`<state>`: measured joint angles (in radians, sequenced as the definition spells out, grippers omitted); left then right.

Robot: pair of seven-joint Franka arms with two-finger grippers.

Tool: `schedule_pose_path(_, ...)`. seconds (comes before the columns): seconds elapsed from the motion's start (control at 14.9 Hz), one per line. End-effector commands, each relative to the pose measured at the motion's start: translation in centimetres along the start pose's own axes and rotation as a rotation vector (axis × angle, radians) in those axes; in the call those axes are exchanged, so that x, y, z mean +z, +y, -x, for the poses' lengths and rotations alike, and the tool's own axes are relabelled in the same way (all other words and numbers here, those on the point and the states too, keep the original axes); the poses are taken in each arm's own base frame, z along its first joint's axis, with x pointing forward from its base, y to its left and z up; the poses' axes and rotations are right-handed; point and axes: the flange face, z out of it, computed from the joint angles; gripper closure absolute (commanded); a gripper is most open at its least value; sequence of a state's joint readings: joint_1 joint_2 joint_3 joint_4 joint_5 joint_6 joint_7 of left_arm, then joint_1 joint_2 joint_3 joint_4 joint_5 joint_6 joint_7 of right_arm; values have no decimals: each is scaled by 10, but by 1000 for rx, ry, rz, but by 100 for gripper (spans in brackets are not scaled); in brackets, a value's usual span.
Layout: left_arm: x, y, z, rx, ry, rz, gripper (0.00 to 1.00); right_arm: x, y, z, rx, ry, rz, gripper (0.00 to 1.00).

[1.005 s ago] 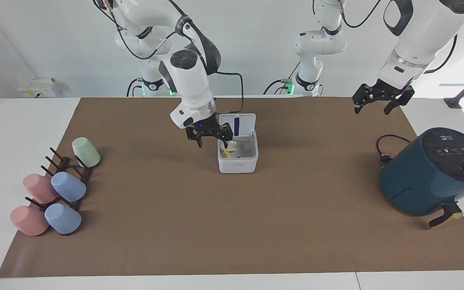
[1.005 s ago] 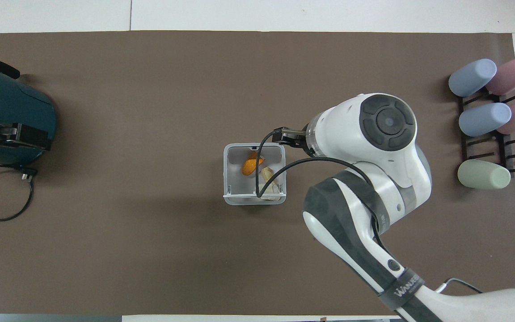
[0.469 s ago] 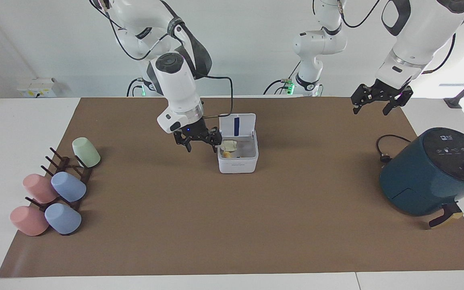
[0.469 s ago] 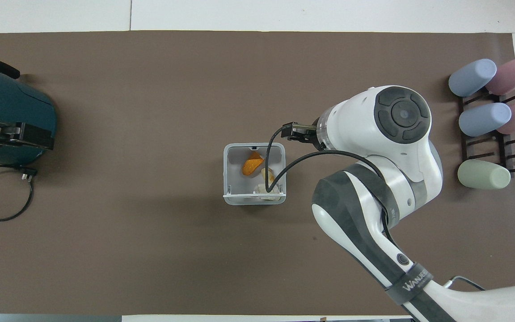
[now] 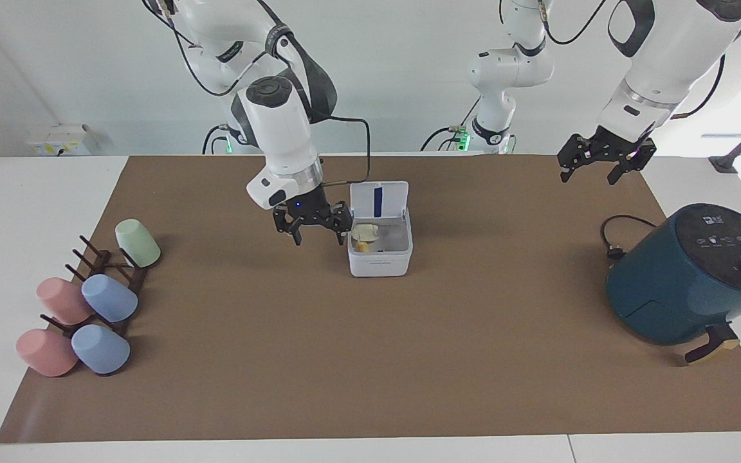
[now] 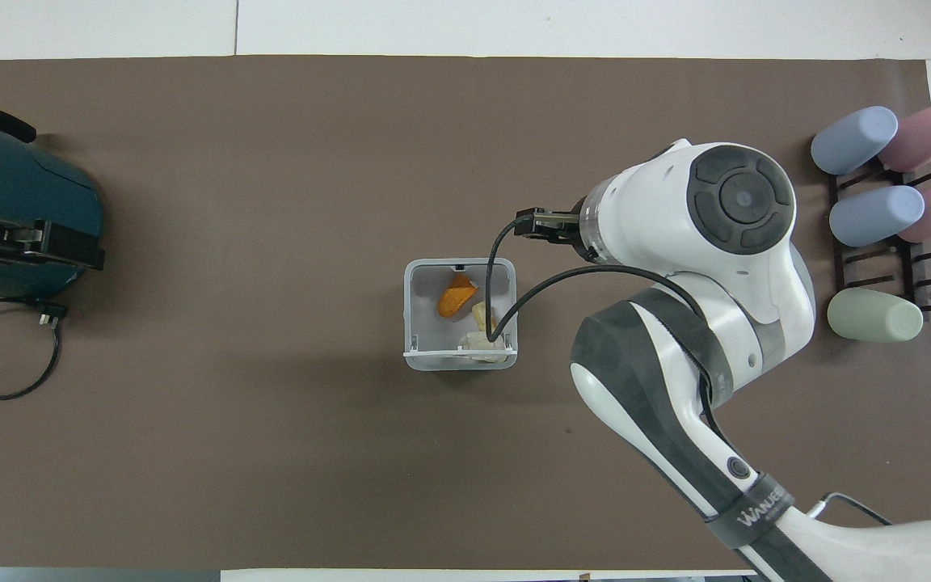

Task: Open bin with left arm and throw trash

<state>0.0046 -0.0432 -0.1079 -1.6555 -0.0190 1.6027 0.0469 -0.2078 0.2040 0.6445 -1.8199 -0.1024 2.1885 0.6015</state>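
Two arms and seven table items on my list, largest first. The brown paper mat covers the worktop, I take it to protect it. The large dark teal air fryer sits at the left arm's end, its black cord loose on the mat, well apart from the work and no part of it. The dark wooden peg rack with five pastel plastic cups sits at the right arm's end, likewise idle. The small white rounded-square plastic bin stands mid-mat, its hinged lid upright on the robots' side with a blue stripe showing, so the mouth is clear from above. The right gripper hangs beside the bin toward its own arm's end, fingers apart and empty; I judge the drop done. The left gripper waits raised over the air fryer's end of the mat, fingers apart, holding nothing. Inside the bin lie the trash scraps: an orange chunk, a pale yellow lump and an off-white paper wad.
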Motion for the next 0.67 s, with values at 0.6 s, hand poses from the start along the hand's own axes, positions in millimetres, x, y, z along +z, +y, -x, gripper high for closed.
schedule_pose_path(0.6, 1, -4, 1, 0, 9, 13, 0, -86, 193, -48, -81, -18, 200, 0)
